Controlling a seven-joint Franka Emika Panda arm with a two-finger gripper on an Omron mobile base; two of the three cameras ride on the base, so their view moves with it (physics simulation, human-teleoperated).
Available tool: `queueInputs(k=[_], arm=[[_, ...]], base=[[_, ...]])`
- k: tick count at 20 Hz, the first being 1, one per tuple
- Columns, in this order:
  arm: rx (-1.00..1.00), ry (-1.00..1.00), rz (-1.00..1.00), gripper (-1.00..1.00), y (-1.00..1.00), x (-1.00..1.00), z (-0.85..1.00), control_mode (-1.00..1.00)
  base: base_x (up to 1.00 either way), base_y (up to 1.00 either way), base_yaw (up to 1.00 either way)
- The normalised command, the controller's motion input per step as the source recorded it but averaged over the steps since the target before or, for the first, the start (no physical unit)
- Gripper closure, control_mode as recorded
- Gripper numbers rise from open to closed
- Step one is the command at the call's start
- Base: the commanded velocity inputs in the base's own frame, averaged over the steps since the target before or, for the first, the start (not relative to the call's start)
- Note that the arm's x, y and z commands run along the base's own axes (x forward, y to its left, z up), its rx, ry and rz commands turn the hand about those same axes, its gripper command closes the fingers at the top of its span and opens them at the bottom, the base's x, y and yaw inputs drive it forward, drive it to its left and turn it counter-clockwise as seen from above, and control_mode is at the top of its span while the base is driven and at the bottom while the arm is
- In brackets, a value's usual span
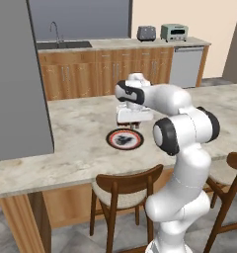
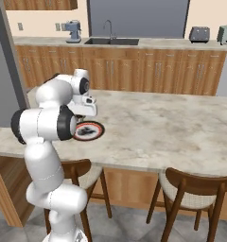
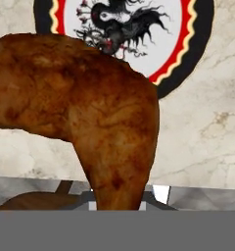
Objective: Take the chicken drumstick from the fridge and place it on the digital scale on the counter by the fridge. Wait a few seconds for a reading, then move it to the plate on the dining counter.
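Brown chicken drumstick (image 3: 85,108) above unlettered plate (image 3: 188,44)

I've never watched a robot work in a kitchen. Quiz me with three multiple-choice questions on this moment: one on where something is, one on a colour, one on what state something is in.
1. Where is the plate?
A. on the dining counter, in front of the arm
B. in the sink
C. on a chair seat

2. What colour is the plate's outer rim?
A. white
B. black
C. green

3. What is the claw doing?
A. hanging open with nothing in it
B. gripping a toaster
C. shut on the chicken drumstick, above the counter near the plate

Answers:
1. A, both base views show it lying on the long marbled top below the hand.
2. B, the hand view shows a black rim around a red ring.
3. C, the hand view shows the drumstick rising from the claw, with plate and counter behind it.
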Motion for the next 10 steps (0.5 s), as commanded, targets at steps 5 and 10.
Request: queueInputs(k=[5,10], arm=[[0.00,-0.16,0.00,1.00,0.01,0.14,-0.31,-1.00],[-0.01,-0.09,0.00,1.00,0.00,0.23,-0.16,-1.00]], base=[[0.00,0.00,0.00],[0.00,0.00,0.00]])
